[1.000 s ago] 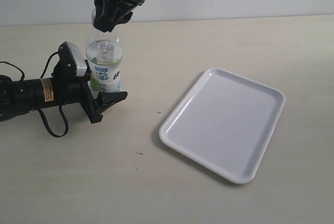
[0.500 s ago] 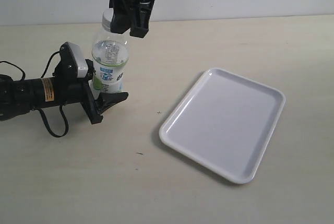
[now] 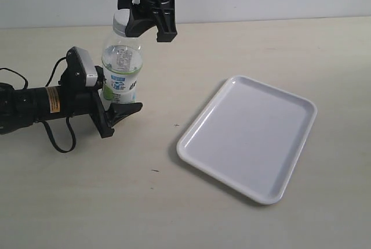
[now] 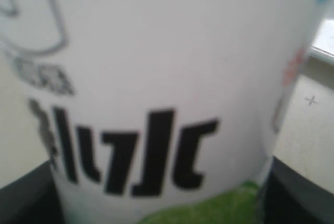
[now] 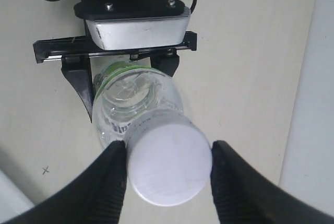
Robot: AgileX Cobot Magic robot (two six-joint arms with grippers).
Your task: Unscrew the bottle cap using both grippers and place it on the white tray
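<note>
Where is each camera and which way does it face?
Exterior: off the arms, angled down over the table at bottle, white tray, left pincer, right pincer.
Left wrist: on the left arm, right against the bottle's label, fingers at the edges.
Right wrist: overhead, looking straight down on the bottle cap between its fingers.
Shared: exterior and right wrist show the left pincer holding the bottle.

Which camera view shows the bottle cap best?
The right wrist view: the bottle cap shows whole from above, inside the right gripper. The exterior view shows only its side; the left wrist view, nothing.
</note>
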